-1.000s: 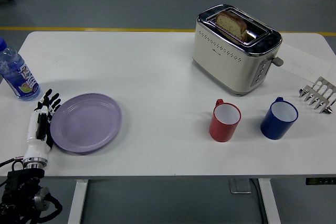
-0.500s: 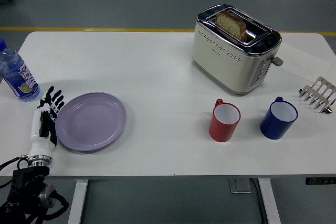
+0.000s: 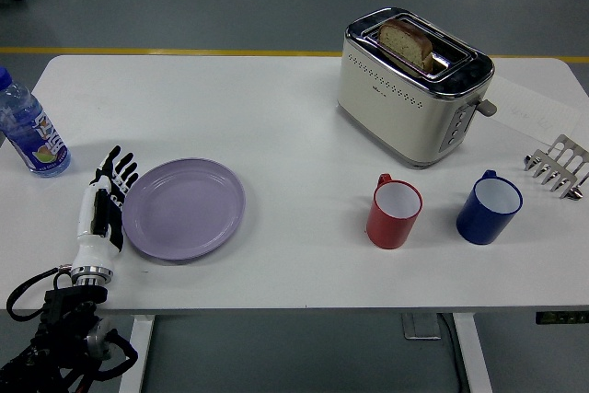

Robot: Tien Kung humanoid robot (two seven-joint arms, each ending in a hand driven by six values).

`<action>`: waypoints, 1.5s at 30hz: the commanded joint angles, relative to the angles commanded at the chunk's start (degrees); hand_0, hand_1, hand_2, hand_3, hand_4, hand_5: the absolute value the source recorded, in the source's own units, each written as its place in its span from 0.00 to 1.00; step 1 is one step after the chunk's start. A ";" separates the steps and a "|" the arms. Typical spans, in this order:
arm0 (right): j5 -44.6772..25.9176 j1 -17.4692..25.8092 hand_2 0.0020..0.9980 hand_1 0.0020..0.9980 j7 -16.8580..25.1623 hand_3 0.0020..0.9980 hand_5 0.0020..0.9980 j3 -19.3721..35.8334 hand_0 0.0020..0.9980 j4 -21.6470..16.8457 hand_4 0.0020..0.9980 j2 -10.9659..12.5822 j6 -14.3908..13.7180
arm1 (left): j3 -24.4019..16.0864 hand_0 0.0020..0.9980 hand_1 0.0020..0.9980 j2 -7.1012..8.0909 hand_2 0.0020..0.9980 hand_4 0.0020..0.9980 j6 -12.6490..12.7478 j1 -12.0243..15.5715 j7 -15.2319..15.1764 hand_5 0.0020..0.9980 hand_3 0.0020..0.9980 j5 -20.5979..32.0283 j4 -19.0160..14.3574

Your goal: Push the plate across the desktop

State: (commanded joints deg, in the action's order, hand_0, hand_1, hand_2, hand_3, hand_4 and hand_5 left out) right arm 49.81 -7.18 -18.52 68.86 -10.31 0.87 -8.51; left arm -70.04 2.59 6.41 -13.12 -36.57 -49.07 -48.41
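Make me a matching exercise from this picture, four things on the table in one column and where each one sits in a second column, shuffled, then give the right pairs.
Things:
1. purple plate
2. water bottle
3. toaster
4. blue mug

Places:
A. far side of the table, right of centre, bread in its slot
B. just right of the red mug
C. against the left hand
D. table's far left edge

Pairs: 1-C, 2-D, 3-A, 4-B
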 joint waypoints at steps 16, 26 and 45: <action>0.57 -0.12 0.58 0.48 -0.22 0.54 0.33 0.11 0.52 0.00 0.18 -0.13 0.01 | 8.56 0.87 0.88 0.94 0.90 0.50 0.25 -1.13 -0.41 1.00 0.90 7.94 -2.04; 0.08 -0.19 0.58 0.48 -0.09 0.55 0.32 -0.19 0.52 0.00 0.18 -0.08 0.01 | 12.08 0.87 0.88 1.07 0.90 0.49 0.44 -1.62 -0.41 1.00 0.89 9.82 -3.23; 0.86 -0.02 0.58 0.48 -0.25 0.55 0.32 0.23 0.52 0.00 0.17 -0.07 0.09 | 17.94 0.87 0.88 1.71 0.90 0.48 0.37 -2.04 -0.41 1.00 0.88 16.14 -5.02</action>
State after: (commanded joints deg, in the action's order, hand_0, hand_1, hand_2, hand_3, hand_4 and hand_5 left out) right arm 50.67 -7.20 -18.77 69.09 -10.31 0.80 -8.42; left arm -52.11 4.30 6.79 -15.16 -36.98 -32.93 -53.43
